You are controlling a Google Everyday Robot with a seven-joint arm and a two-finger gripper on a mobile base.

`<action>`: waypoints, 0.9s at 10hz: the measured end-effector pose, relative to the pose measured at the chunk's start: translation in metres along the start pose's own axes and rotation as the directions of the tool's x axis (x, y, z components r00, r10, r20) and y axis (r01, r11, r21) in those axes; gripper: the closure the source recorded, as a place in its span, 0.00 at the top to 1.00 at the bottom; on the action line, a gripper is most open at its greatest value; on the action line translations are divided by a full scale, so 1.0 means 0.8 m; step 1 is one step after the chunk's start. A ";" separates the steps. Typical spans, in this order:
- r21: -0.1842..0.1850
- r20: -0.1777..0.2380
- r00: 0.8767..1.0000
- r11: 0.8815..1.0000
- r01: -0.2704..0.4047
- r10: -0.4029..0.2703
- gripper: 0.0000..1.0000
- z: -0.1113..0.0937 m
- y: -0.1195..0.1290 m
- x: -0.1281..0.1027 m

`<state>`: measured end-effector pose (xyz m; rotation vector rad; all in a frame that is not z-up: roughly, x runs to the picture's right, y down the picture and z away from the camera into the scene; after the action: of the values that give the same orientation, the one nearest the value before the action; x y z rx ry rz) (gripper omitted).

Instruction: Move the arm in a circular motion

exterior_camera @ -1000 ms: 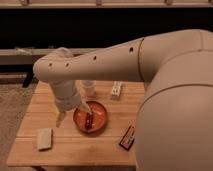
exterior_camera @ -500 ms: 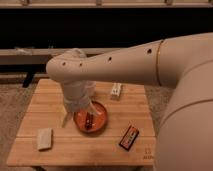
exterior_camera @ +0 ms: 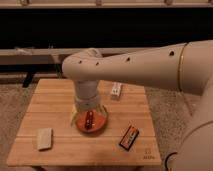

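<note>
The big cream-white arm [exterior_camera: 135, 62] reaches in from the right across the wooden table [exterior_camera: 55, 100]. It bends at a rounded elbow [exterior_camera: 82, 65] and points straight down. Its pale yellowish gripper [exterior_camera: 88, 111] hangs over an orange bowl [exterior_camera: 100, 122] at the table's middle. A small reddish-brown item [exterior_camera: 89, 120] lies in the bowl right under the gripper. The wrist hides much of the gripper, and whether it touches the bowl cannot be told.
A small white box [exterior_camera: 116, 90] lies behind the bowl on the right. A dark snack packet [exterior_camera: 130, 136] lies at the front right. A pale block [exterior_camera: 44, 138] lies at the front left. A dark wall with a ledge [exterior_camera: 35, 51] runs behind the table.
The elbow and the downward wrist have moved a little to the right, still over the bowl. The thick near segment has drawn back toward the right edge.
</note>
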<state>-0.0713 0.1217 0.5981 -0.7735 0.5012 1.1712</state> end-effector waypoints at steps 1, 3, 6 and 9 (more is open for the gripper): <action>-0.002 0.002 1.000 1.000 -0.012 0.012 0.80 -0.001 -0.011 0.001; -0.007 0.004 0.999 0.999 -0.039 0.039 0.80 -0.005 -0.038 0.004; -0.012 0.010 0.998 0.998 -0.059 0.059 0.80 -0.009 -0.053 0.000; -0.015 0.017 0.998 0.998 -0.067 0.068 0.80 -0.014 -0.085 -0.030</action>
<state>-0.0144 0.0860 0.6263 -0.7627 0.5080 1.2443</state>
